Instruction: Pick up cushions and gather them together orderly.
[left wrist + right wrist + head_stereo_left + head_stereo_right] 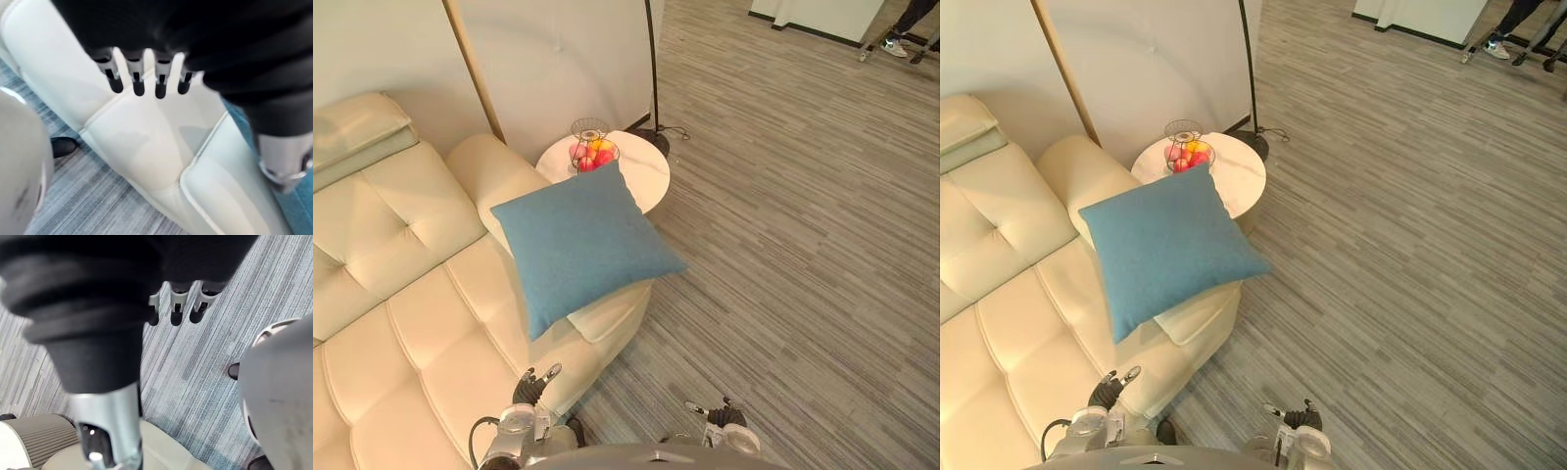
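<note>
Left hand (pixel 535 384), right hand (pixel 719 416): fingers straight, apart, empty. Cushion (pixel 578 240) beyond left fingertips; likely soft, light; I'd pinch its corner.

Blue cushion (pixel 578 245) covers the sofa (pixel 401 323) seat end and most of a cream pad (pixel 607 315) under it; can't tell if that's another cushion. Its top corner hides part of the fruit basket (pixel 592 147) and of the round table (pixel 646 176). Fruit is too small to name. Sofa runs off the left and bottom edges. Lamp pole (pixel 653 59) is cut at the top and the person (pixel 906 29) at the legs. My left hand (pixel 536 382) and right hand (pixel 720 413) are mostly hidden behind their own wrists.
</note>
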You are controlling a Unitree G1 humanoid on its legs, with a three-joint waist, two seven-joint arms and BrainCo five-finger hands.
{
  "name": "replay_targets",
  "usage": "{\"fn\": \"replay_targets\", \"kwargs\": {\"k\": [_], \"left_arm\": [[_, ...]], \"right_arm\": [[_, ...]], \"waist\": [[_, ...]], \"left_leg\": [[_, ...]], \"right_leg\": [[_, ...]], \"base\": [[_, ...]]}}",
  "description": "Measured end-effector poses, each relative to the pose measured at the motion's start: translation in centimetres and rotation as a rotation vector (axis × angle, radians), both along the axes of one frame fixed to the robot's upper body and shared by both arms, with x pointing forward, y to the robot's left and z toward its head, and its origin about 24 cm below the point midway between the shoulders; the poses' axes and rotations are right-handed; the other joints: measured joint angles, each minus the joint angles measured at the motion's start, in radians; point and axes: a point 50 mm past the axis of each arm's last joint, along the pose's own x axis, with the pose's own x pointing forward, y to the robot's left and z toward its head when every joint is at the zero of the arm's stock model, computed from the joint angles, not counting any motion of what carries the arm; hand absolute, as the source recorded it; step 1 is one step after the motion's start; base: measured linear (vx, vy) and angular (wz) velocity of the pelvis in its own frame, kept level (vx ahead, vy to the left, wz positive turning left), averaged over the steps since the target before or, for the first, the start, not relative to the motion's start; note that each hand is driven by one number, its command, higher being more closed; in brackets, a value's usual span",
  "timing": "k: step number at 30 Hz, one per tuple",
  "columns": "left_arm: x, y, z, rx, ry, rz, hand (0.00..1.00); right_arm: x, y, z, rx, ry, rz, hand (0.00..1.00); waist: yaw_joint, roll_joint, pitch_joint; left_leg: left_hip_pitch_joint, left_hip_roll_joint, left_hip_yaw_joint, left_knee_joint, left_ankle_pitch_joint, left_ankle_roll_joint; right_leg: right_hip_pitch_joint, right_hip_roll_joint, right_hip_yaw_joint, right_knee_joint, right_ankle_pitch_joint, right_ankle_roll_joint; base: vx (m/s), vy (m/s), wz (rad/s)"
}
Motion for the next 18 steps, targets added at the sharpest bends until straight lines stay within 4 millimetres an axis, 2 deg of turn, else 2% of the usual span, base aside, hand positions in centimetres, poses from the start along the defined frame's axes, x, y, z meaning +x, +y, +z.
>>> {"fn": "replay_targets", "kwargs": {"k": [2, 5, 8, 9, 12, 13, 14, 15, 17, 18], "left_arm": [[-0.1, 0.3, 0.0, 0.007, 0.006, -0.007, 0.00], [-0.4, 0.5, -0.2, 0.012, 0.020, -0.009, 0.00], [-0.6, 0.8, -0.3, 0.022, 0.028, -0.020, 0.00], [-1.0, 1.2, -0.4, 0.033, 0.044, -0.016, 0.00], [-1.1, 1.5, -0.4, 0.043, 0.046, -0.012, 0.00], [-1.2, 1.8, -0.4, 0.048, 0.049, -0.011, 0.00], [-1.3, 2.2, -0.4, 0.057, 0.051, -0.009, 0.00], [-1.4, 2.0, -0.4, 0.050, 0.053, 0.001, 0.00], [-1.4, 1.5, -0.5, 0.032, 0.044, 0.032, 0.00], [-1.5, 1.3, -0.5, 0.029, 0.045, 0.036, 0.00]], "right_arm": [[-0.3, -0.1, -0.2, -0.003, 0.019, 0.009, 0.00], [-0.2, 0.0, -0.2, -0.011, 0.028, 0.040, 0.00], [0.2, 0.1, -0.1, -0.019, 0.020, 0.069, 0.00], [0.2, 0.4, -0.1, -0.011, 0.018, 0.069, 0.00], [0.3, 0.7, -0.2, -0.010, 0.019, 0.092, 0.00], [0.2, 0.8, -0.2, -0.008, 0.024, 0.098, 0.00], [0.1, 1.1, -0.3, 0.003, 0.029, 0.095, 0.00], [0.2, 0.9, -0.3, -0.001, 0.026, 0.094, 0.00], [0.0, 0.4, -0.3, -0.014, 0.035, 0.098, 0.00], [0.0, 0.3, -0.2, -0.014, 0.034, 0.095, 0.00]], "waist": [[0.001, -0.003, 0.002], [-0.006, -0.008, 0.007], [-0.011, -0.019, 0.015], [-0.016, -0.016, 0.018], [-0.021, -0.021, 0.016], [-0.023, -0.034, 0.010], [-0.025, -0.059, 0.003], [-0.028, -0.057, -0.001], [-0.014, -0.020, -0.008], [-0.012, -0.011, -0.011]], "left_leg": [[0.025, -0.004, 0.002, -0.039, 0.013, 0.002], [0.044, -0.015, 0.002, -0.079, 0.031, 0.008], [0.067, -0.021, -0.029, -0.114, 0.035, 0.010], [0.076, -0.014, -0.064, -0.120, 0.039, 0.011], [0.049, -0.006, -0.126, -0.110, 0.044, 0.004], [0.033, -0.017, -0.145, -0.116, 0.050, -0.005], [0.032, -0.040, -0.168, -0.125, 0.065, -0.015], [0.045, -0.039, -0.180, -0.144, 0.080, -0.017], [0.042, -0.012, -0.188, -0.163, 0.108, -0.032], [0.043, -0.006, -0.191, -0.163, 0.109, -0.034]], "right_leg": [[-0.003, -0.005, 0.002, 0.016, 0.000, 0.000], [-0.048, -0.031, 0.012, 0.126, -0.013, 0.012], [-0.100, -0.052, 0.074, 0.266, -0.010, 0.007], [-0.123, -0.042, 0.134, 0.300, -0.022, -0.014], [-0.120, 0.003, 0.237, 0.206, -0.051, -0.008], [-0.108, 0.006, 0.269, 0.135, -0.044, -0.001], [-0.107, -0.012, 0.281, 0.095, -0.013, 0.023], [-0.099, -0.012, 0.261, 0.095, -0.018, 0.026], [-0.086, 0.014, 0.239, 0.066, -0.016, 0.024], [-0.075, 0.021, 0.230, 0.049, -0.012, 0.023]], "base": [[-0.06, 0.013, -0.07], [-0.12, 0.007, -0.03], [-0.10, 0.010, 0.28], [-0.03, -0.027, 0.41], [-0.06, -0.049, 0.65], [-0.06, -0.093, 0.76], [-0.02, -0.114, 0.75], [0.06, -0.145, 0.63], [0.07, -0.107, 0.27], [0.07, -0.081, 0.14]]}}
